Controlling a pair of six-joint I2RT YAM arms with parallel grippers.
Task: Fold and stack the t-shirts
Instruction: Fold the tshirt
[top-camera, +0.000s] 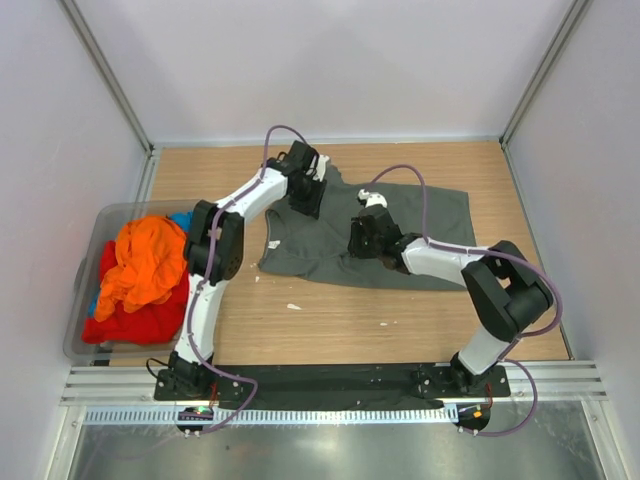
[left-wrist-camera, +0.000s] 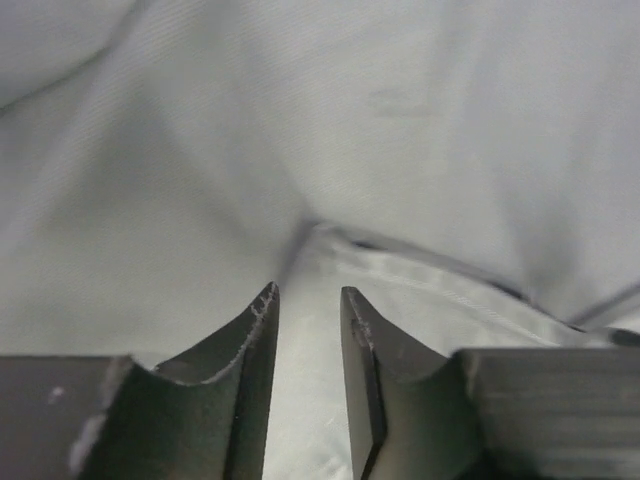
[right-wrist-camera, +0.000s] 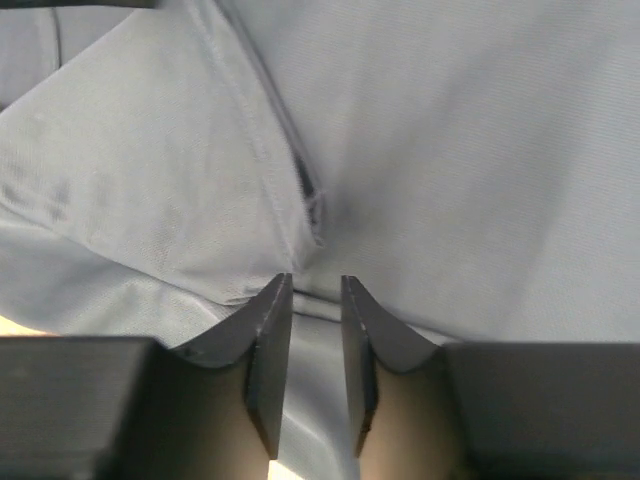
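We see the left gripper (left-wrist-camera: 308, 300) with its fingers drawn close and the cloth lying below them, with none in the narrow slot between them. We read that as an empty grip above the dark grey-green t-shirt (top-camera: 420, 215). The right gripper (right-wrist-camera: 316, 288) stands the same way, with no fold of the same shirt caught between its fingers, just below a stitched seam (right-wrist-camera: 288, 150). From above, the left one sits at the shirt's far left corner and the right one near its middle. The shirt lies spread on the table (top-camera: 330, 320).

We judge that a fold of this shirt is the step in hand, with both grippers empty. The next move calls for both grippers to go to the shirt's near edge and grasp it, so the fold lands straight.

In the bin (top-camera: 85, 270) at the left lie the orange t-shirt (top-camera: 145, 260) and the red t-shirt (top-camera: 140, 322); of the blue t-shirt (top-camera: 180, 218) only a corner shows. We cannot tell whether the cloth under each gripper is one layer or two, and the arms hide the cloth beneath them.
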